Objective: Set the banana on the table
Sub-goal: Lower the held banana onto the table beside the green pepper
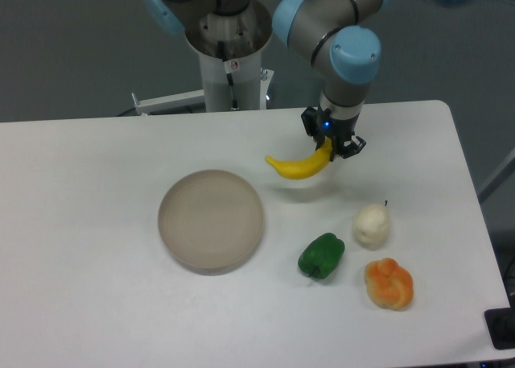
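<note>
- Banana (298, 167) hung in the air above the counter (96, 223), right of the plate and a little farther back than it. A soft shadow lay on the white surface just below the fruit, so it did not seem to touch the counter.
- The banana was nearly level, with its curve bending downward. Its left tip pointed to the left, and its right end rose up into the pincer (330, 148).
- The pincer was closed on the right end of the banana, and it held the fruit from above. Its dark fingers stood on both sides of the yellow end.
- The arm came down to the pincer from the far side, with a grey body and light blue joint caps. A small blue light showed on the wrist just above the pincer.
- A round beige plate (211, 220) lay flat on the counter, left of the banana and nearer to the camera.
- A green pepper (321, 255) lay right of the plate, on the near side of the banana.
- A white pear-like fruit (372, 225) stood just right of the pepper, apart from it.
- A lumpy orange fruit (389, 283) lay near that white fruit, closer to the near edge of the counter.
</note>
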Robot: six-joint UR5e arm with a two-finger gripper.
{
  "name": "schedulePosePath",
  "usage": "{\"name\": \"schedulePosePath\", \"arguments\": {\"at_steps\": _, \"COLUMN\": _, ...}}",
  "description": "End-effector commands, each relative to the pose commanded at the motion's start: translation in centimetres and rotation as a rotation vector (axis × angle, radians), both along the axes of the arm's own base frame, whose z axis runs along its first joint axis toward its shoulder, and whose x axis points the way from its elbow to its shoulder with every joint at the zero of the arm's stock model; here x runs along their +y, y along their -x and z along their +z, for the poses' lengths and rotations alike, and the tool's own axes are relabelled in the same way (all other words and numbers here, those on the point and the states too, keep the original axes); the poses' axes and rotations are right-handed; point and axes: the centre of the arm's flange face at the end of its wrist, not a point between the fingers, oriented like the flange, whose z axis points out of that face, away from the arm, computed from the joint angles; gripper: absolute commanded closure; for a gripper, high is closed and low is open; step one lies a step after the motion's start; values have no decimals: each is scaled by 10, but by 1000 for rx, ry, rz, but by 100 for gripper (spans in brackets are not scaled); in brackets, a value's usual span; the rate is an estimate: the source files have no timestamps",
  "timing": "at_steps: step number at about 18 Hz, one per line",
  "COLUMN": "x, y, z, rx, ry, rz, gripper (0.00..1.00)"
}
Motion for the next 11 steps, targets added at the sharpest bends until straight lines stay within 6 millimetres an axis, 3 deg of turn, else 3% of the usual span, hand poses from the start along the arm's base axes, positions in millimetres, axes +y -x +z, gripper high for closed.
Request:
{"name": "schedulePosePath", "arguments": {"at_steps": 5, "x": 4, "y": -1, "z": -16, "rx": -15, "ry": 17, "rz": 153, "gripper": 74}}
{"name": "schedulePosePath", "arguments": {"at_steps": 11, "x": 9, "y": 4, "z": -29, "rx": -26, "ry": 33, "rz": 153, "gripper": 73}}
